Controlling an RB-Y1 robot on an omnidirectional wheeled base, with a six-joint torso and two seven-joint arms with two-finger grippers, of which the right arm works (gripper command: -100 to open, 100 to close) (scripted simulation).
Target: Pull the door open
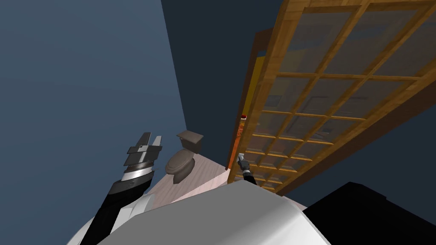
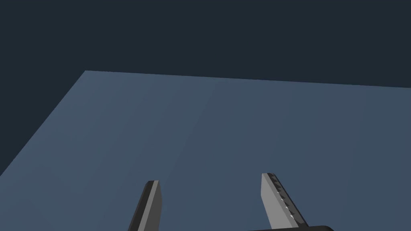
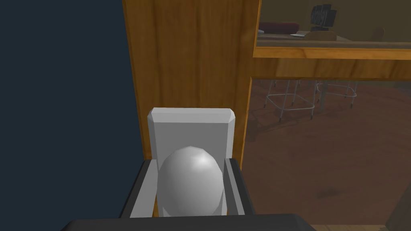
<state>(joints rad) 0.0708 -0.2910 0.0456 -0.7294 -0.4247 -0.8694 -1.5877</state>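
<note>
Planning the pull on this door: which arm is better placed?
Right. The right gripper is shut on the round grey knob of the wooden glass-paned door; the left gripper is open, raised well away from the door.

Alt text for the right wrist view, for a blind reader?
The right hand is shut on a round grey door knob, fingers pressing its sides; the knob sits on a grey plate on the wooden door. Through its glass panes, metal stools stand by a counter.
</note>
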